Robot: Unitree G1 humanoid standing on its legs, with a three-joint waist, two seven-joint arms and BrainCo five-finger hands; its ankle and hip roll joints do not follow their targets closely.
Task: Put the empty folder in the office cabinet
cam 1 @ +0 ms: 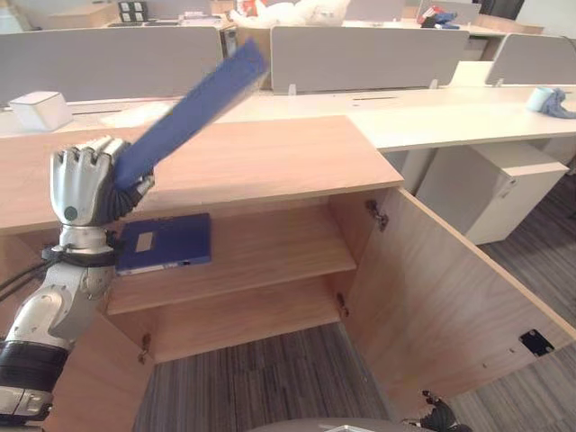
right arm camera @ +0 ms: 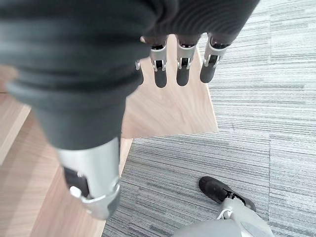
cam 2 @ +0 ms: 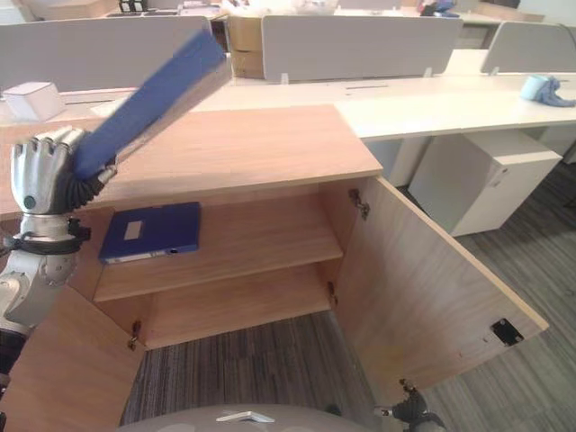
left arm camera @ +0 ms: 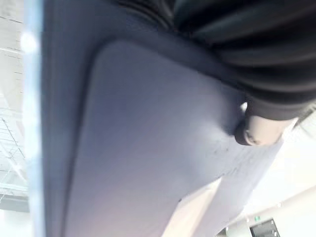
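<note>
Your left hand (cam 1: 83, 184) had its fingers clenched on the folder (cam 1: 193, 108), its long axis slanting toward the frame's upper right, above the cabinet (cam 1: 270, 166); your right hand (right arm camera: 180, 59) hung with fingers relaxed.

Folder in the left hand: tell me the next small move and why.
Probably lower it toward the upper shelf. The left hand grips the blue folder tilted up above the cabinet top, the door stands open, and another folder lies on that shelf's left.

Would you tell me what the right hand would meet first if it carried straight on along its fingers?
Probably the open cabinet door: the right hand hangs with straight fingers aimed at its wooden panel, grey carpet beyond. The gap is unclear.
</note>
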